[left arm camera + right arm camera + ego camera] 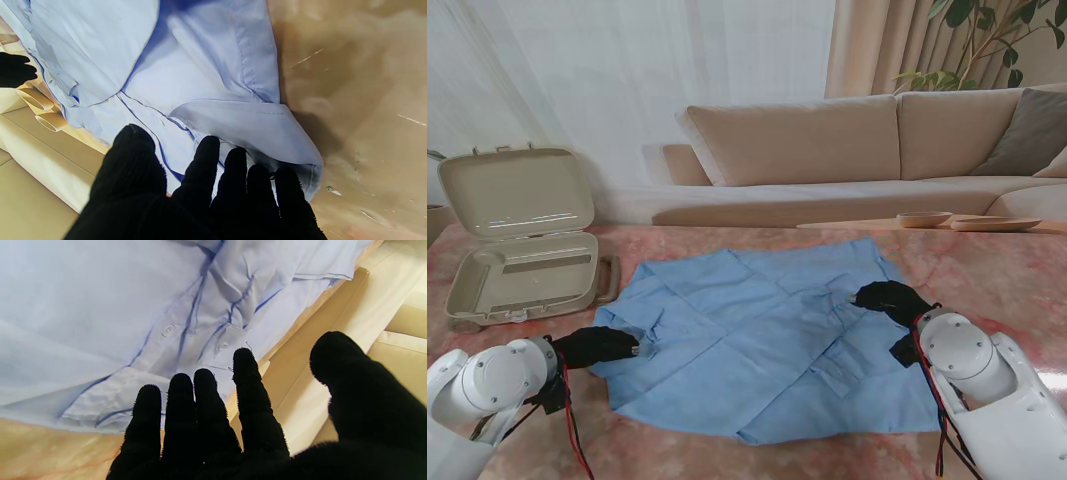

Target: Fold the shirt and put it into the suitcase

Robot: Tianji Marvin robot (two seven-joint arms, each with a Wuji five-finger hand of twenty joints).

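Matt woven cloth shirt point(767, 340) on glossy marbled table point(1007, 270); suitcase point(522, 240) looks like smooth glossy plastic.

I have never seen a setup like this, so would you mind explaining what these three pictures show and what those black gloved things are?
This is a two-armed robot. The black gloved things are its five-fingered robot hands. The wide picture comes from a camera on its stand, looking down at the table; the other two come from a camera on each wrist, looking along the fingers, and appear upside down.

On the table lies a blue shirt, spread out and rumpled. To the left stands an open beige suitcase, with nothing visible inside.

The left hand reaches the shirt's left edge; the right hand hovers over its right side. Both show their fingers stretched out over the cloth, so nothing seems gripped yet. A sofa stands behind the table.
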